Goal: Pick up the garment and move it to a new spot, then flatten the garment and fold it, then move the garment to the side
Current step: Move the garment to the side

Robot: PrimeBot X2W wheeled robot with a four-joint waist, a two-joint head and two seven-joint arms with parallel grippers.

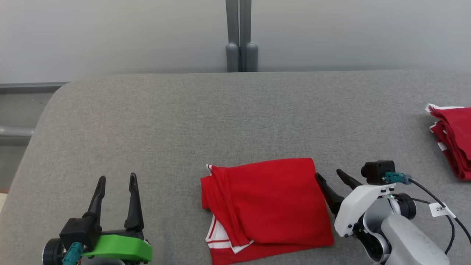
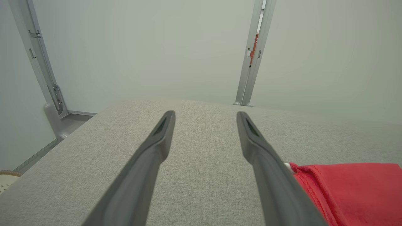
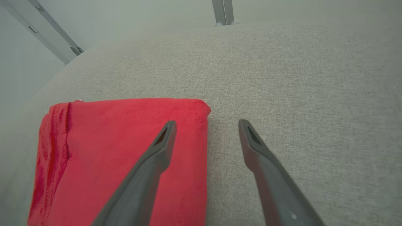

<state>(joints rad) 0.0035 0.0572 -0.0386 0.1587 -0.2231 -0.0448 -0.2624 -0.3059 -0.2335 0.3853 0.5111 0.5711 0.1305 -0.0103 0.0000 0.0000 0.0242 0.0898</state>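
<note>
You see two red garments on the grey padded table: one folded garment at the near middle and a second red pile at the right edge. Of your two grippers, the left gripper stands well apart. The right gripper is just beside the folded garment's right edge. Both are spread wide and grasp nothing.

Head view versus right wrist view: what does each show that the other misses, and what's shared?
Head view adds the left gripper, open above the grey surface, a second red pile at far right, and white striped trim on the folded red garment. Right wrist view adds a close-up of the open right gripper, one finger over the cloth's edge. Both share garment, right gripper and surface.
</note>
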